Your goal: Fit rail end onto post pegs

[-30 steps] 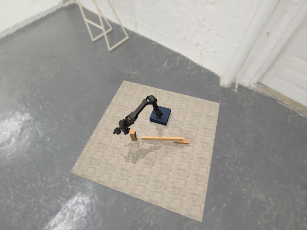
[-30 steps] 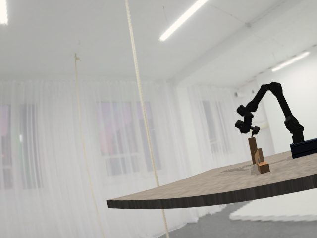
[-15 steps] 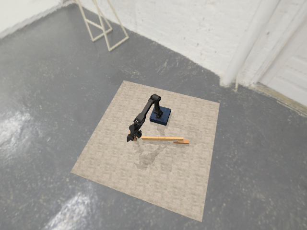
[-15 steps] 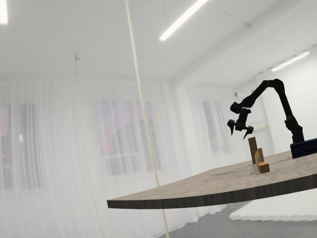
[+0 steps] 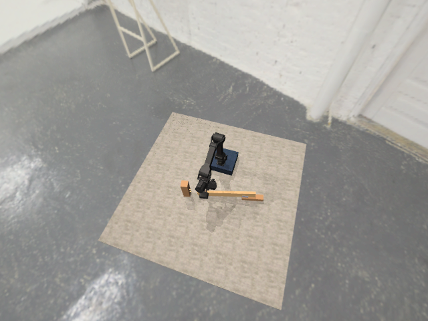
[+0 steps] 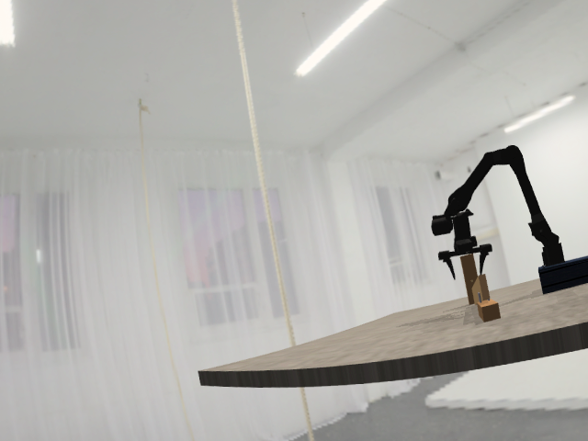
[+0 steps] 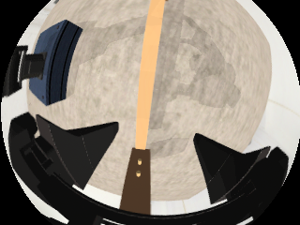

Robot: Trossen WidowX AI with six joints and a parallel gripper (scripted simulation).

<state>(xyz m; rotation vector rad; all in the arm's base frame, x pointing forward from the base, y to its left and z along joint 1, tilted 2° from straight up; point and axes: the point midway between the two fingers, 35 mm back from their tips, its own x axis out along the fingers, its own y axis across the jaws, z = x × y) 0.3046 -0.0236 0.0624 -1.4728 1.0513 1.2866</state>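
The pale wooden rail (image 5: 231,193) (image 6: 482,286) (image 7: 149,70) slants down from the bracket (image 5: 245,196) on the low footboard block (image 5: 259,198) (image 6: 489,310). Its near end is low in front of the upright post (image 5: 185,189) (image 6: 467,265) (image 7: 135,194), with a gap between them in the top view. Two pegs (image 7: 139,161) stick out of the post, one above the other, clear of the rail. My gripper (image 5: 207,190) (image 6: 468,276) (image 7: 157,130) is open and empty, pointing down above the rail's near part. In the wrist view the fingers stand on either side of the rail's line.
The arm's dark blue base (image 5: 225,167) (image 6: 565,276) (image 7: 55,66) stands on the table (image 5: 166,228) (image 6: 342,342), to one side of the rail. The upright post stands close to the gripper, rising beyond it in the exterior view. The arm's shadow falls across the table.
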